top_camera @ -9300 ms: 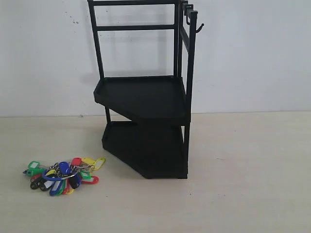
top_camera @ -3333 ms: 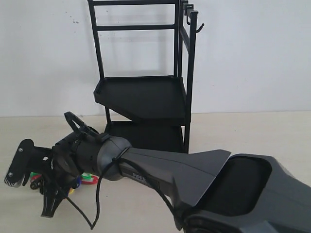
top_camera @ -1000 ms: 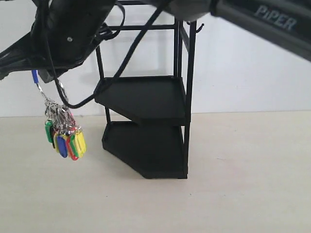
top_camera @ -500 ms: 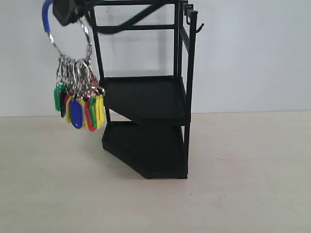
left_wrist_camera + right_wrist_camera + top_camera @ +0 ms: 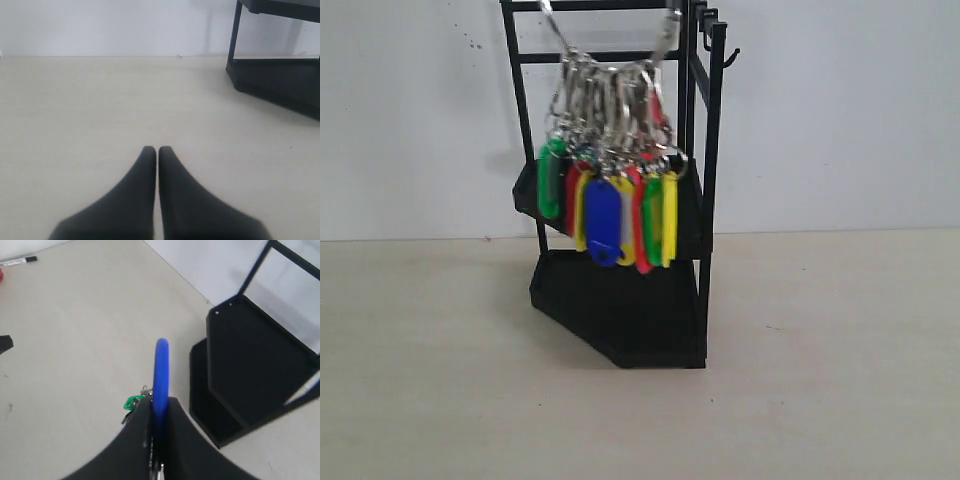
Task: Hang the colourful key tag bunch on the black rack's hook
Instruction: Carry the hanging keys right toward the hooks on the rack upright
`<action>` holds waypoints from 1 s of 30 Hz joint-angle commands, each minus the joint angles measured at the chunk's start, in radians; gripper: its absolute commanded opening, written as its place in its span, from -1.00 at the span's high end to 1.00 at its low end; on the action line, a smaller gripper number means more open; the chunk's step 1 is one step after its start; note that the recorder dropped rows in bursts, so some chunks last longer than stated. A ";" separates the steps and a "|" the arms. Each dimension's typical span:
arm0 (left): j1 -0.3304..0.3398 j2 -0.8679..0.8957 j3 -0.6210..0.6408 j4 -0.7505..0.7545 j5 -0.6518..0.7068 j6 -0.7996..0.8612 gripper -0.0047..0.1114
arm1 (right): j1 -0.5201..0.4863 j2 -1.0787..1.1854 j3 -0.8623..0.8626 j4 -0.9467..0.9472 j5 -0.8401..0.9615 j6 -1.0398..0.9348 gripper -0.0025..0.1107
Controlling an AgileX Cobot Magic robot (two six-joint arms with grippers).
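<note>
R gripper (image 5: 159, 402) clamped on blue sleeve (image 5: 161, 365), so bunch (image 5: 610, 160) is carried high w/ tags (image 5: 603, 222) dangling free below it, well off surface (image 5: 820, 380), in front of rack (image 5: 620, 320). Hook (image 5: 728, 55) is up and to the right, not yet reached. L gripper (image 5: 158, 150) closed on nothing, held low over surface.

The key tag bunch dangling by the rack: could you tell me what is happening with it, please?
The right gripper is shut on the blue sleeve of the colourful key tag bunch, holding it in the air. In the exterior view its tags dangle across the upper tier of the black rack, not yet on the hook at the top corner. The left gripper is shut and empty, low over the table.
</note>
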 commanded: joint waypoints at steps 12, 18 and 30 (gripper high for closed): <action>0.004 -0.002 -0.001 -0.007 -0.014 -0.010 0.84 | -0.008 -0.299 0.526 -0.498 -0.163 0.435 0.96; 0.004 -0.002 -0.001 -0.007 -0.014 -0.010 0.84 | -0.008 -0.300 0.546 -0.285 -0.361 0.217 0.96; 0.004 -0.002 -0.001 -0.007 -0.014 -0.010 0.84 | -0.010 -0.291 0.546 -0.618 -0.356 0.642 0.96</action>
